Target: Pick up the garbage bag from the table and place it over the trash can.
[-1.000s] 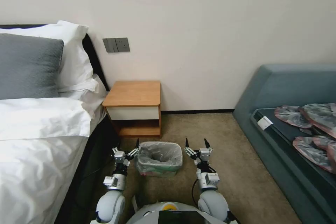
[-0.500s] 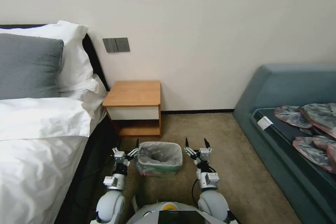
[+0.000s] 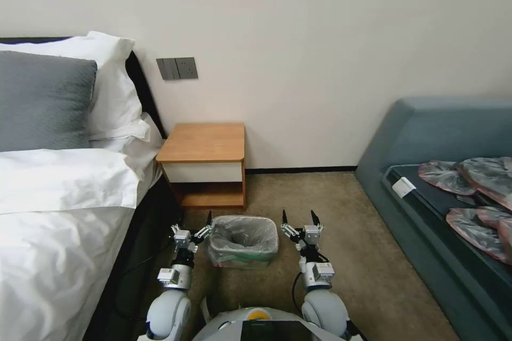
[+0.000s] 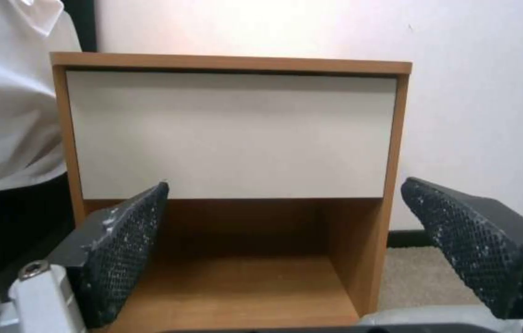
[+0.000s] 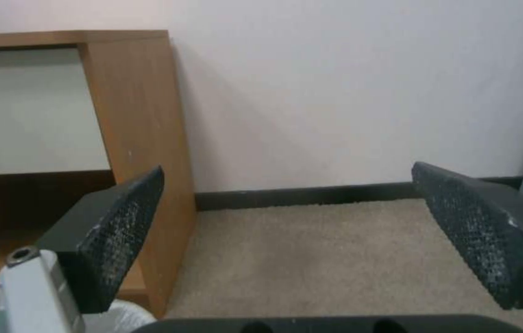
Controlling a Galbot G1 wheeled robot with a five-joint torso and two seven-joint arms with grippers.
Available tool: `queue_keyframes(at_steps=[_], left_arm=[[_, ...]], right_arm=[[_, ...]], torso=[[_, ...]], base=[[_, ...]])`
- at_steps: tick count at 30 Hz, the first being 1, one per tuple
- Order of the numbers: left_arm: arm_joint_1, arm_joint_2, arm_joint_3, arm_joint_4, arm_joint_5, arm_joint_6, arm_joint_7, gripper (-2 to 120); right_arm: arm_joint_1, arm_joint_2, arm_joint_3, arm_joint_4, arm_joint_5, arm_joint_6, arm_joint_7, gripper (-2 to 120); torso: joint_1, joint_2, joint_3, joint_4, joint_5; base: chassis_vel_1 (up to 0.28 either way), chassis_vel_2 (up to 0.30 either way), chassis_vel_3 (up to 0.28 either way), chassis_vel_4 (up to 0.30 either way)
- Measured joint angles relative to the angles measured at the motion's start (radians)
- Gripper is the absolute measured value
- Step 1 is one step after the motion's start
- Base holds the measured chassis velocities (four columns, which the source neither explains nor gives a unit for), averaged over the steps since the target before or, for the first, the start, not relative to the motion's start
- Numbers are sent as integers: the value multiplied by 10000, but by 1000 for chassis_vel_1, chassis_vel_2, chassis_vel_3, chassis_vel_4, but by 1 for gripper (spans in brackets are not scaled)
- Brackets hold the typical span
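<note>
The table (image 3: 204, 142) has an orange-brown top over a white drawer front. At its 6 o'clock, the trash can (image 3: 234, 263) shows pale green, lined by the grey translucent garbage bag (image 3: 244, 236). Beige carpet (image 3: 362, 256) lies beneath.

Bag (image 3: 244, 234): thin, crinkly, translucent grey plastic, lining the bin (image 3: 240, 264) with its edge folded over the rim (a pinkish band shows low on the outside). Bin: small, rectangular with rounded corners, pale greenish, upright on the carpet at lower centre of the head view. Table (image 3: 205, 141): orange-brown top, white drawer front, low open shelf, just above the bin in frame, against the wall.
</note>
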Motion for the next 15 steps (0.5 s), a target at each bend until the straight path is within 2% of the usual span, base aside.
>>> queue_keyframes(at_steps=[15], left_arm=[[0, 0, 0, -1, -1, 7, -1, 97]], right_arm=[[1, -4, -1, 7, 0, -1, -1, 100]], torso=[[0, 0, 0, 0, 0]], base=[[0, 0, 0, 0]])
